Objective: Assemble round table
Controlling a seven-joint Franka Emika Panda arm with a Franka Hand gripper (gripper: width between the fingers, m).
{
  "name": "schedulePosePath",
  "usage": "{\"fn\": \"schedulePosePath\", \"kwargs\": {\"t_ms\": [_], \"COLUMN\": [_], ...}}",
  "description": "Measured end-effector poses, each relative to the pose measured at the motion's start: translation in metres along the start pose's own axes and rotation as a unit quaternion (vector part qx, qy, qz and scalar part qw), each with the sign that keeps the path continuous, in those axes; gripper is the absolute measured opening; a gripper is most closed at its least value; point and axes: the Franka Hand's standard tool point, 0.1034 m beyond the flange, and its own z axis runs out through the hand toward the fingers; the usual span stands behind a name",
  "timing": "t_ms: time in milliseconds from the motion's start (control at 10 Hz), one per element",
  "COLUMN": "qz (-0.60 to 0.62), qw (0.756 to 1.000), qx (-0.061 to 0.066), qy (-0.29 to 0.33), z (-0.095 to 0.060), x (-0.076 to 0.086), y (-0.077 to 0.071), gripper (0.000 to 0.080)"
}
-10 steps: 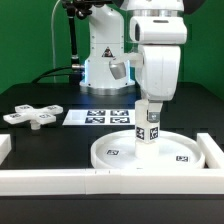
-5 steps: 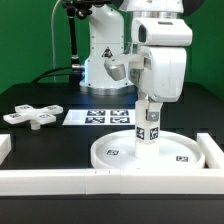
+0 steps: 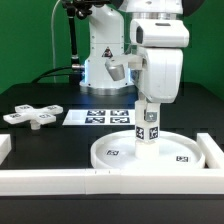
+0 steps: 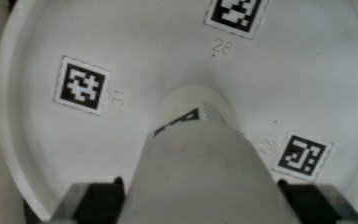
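Observation:
The large round disc (image 3: pixel 150 153) lies flat on the black table against the white front rail. The short cylindrical leg (image 3: pixel 148 126) stands upright on the disc's middle, with tags on its side. My gripper (image 3: pixel 148 112) comes straight down on the leg and is shut on its upper part. In the wrist view the leg (image 4: pixel 197 170) runs between my two dark fingertips (image 4: pixel 101 202) down to the disc (image 4: pixel 140 50), and my gripper (image 4: pixel 197 203) holds it. The cross-shaped base (image 3: pixel 32 115) lies at the exterior view's left, apart.
The marker board (image 3: pixel 100 118) lies flat behind the disc. White border rails run along the front (image 3: pixel 100 180) and the exterior view's right (image 3: pixel 208 150). The arm's base (image 3: pixel 105 60) stands at the back.
The wrist has turned slightly about the leg between the earlier frames and now. The leg, disc and base stay where they were.

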Motion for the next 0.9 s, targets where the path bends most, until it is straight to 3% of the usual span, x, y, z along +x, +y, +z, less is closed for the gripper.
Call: {"fn": "schedulePosePath", "kwargs": {"t_ms": [200, 400, 500, 900], "qz": [0.15, 0.274, 0.298, 0.424], "qw": [0.989, 0.961, 0.954, 0.905], "qx": [0.007, 0.028, 0.023, 0.024], "qy": [0.003, 0.006, 0.008, 0.006], "z": [0.0005, 0.0008, 0.0008, 0.0009], "x": [-0.0002, 0.0018, 0.0036, 0.0042], "y": [-0.0021, -0.0036, -0.0019, -0.0019], "gripper": [0.0409, 0.0409, 0.0409, 0.0409]}}
